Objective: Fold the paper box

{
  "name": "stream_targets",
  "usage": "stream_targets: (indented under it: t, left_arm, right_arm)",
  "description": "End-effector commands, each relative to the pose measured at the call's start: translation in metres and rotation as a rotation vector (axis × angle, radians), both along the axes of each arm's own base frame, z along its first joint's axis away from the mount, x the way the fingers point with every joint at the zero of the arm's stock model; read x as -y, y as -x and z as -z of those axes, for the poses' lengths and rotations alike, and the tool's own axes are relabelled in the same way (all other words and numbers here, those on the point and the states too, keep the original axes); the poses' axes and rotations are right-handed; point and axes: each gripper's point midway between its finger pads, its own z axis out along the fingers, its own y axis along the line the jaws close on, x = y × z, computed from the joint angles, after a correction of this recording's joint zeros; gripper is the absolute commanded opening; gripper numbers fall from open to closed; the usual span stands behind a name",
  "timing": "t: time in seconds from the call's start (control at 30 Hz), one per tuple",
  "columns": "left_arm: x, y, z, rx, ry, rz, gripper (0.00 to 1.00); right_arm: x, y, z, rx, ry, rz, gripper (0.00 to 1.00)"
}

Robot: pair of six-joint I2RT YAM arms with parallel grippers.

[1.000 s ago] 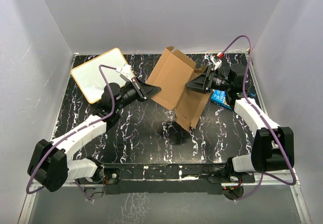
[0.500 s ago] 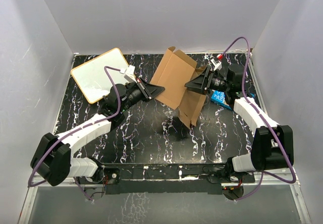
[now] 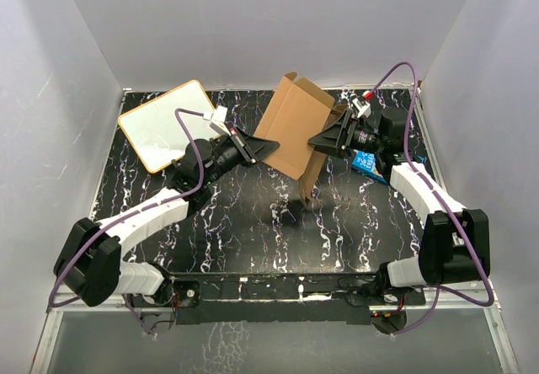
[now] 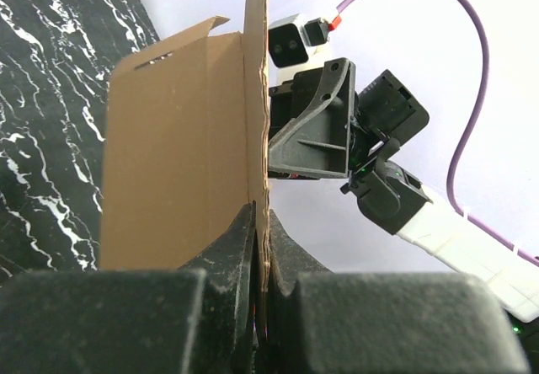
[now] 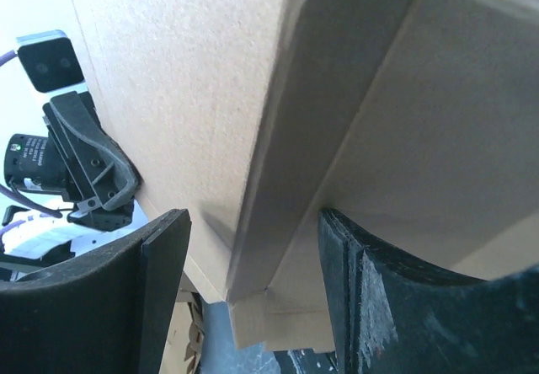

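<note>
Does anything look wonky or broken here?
Nothing looks broken. The paper box is tilted in the air, half folded, pinched at its edge by the left gripper, with the right gripper open around a fold. The white board lies crooked.

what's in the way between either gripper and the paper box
Nothing visible. The left gripper is shut on an edge of the paper box, and the right gripper has its open fingers astride a folded corner of it.
</note>
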Motion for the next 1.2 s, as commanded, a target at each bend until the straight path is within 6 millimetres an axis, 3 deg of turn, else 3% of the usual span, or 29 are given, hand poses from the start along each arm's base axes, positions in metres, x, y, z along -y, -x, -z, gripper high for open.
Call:
stream_targets:
  t: [0.0,0.13,0.63,0.87,1.0,1.07,1.17]
  left_arm:
    - [0.013,0.011,-0.041,0.080,0.095,0.063,0.00]
    - [0.016,0.011,-0.033,0.058,0.097,0.072,0.00]
    - [0.010,0.003,-0.005,-0.043,0.057,0.008,0.00]
    - [0.013,0.005,-0.006,-0.023,0.066,0.033,0.00]
    - [0.013,0.010,-0.011,0.004,0.074,0.055,0.00]
    - [0.015,0.014,-0.013,0.013,0.077,0.075,0.00]
    - [0.017,0.019,-0.013,0.017,0.076,0.108,0.00]
  right_arm:
    - [-0.005,0.001,-0.032,0.089,-0.055,-0.040,0.67]
    - [-0.007,0.005,-0.040,0.100,-0.085,-0.061,0.60]
    - [-0.002,0.013,-0.050,0.139,-0.121,-0.060,0.08]
    - [0.001,0.016,-0.048,0.142,-0.131,-0.064,0.08]
    - [0.011,0.013,-0.044,0.139,-0.130,-0.025,0.41]
    - [0.015,0.010,-0.042,0.131,-0.130,-0.004,0.47]
    - [0.029,0.002,-0.040,0.122,-0.133,0.045,0.48]
